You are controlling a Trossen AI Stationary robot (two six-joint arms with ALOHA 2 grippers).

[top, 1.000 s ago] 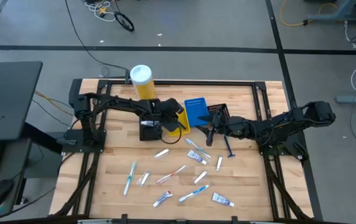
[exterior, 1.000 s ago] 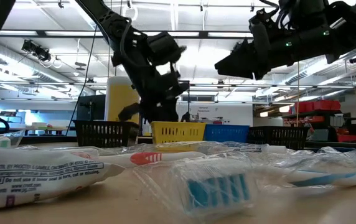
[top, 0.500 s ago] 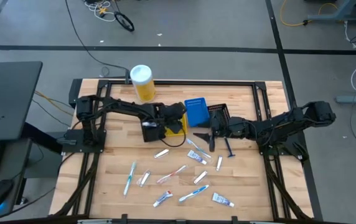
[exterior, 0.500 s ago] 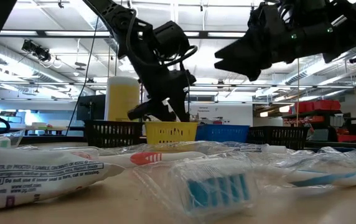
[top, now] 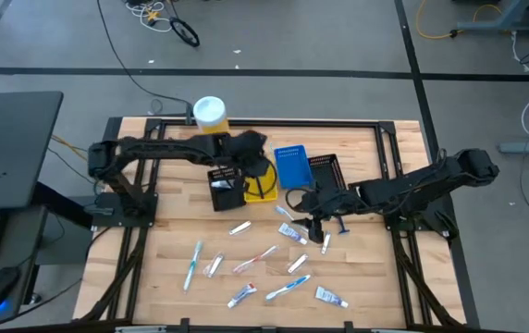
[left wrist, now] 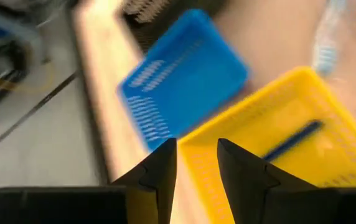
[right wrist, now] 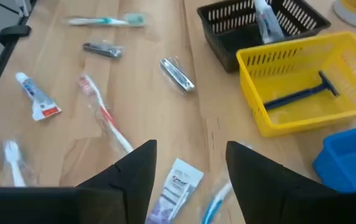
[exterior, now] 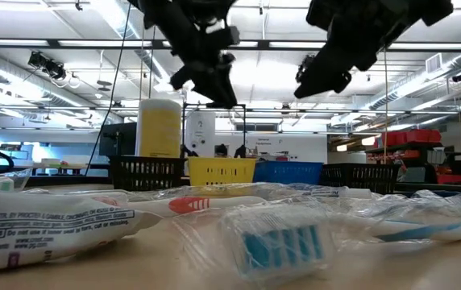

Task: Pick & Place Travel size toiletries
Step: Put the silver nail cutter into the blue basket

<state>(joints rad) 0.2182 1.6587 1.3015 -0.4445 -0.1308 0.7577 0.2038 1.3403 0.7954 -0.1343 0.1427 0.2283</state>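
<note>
Travel size toiletries lie scattered on the wooden table (top: 172,231): white tubes (top: 331,297), toothbrushes (top: 191,265) and a blue razor (top: 341,222). Another blue razor (left wrist: 290,140) lies inside the yellow bin (top: 263,185). My left gripper (top: 261,166) hangs open above that bin, nothing between its fingers (left wrist: 165,165). My right gripper (top: 314,222) hovers open over the toiletries in the table's middle. In the right wrist view, a wrapped white tube (right wrist: 177,182) shows below the gap between its fingers. A tube (right wrist: 262,18) stands in the left-hand black bin (right wrist: 252,31).
A blue bin (top: 290,166) and a second black bin (top: 326,170) stand right of the yellow one. The big yellow canister (top: 211,120) stands at the far edge. Bare wood lies along the table's left side and near the right edge.
My left gripper has risen from down at the yellow bin to well above it, rolling as it went. My right gripper has gone from beside the bins toward the table's near edge, over the scattered toiletries, and has tipped further downward.
</note>
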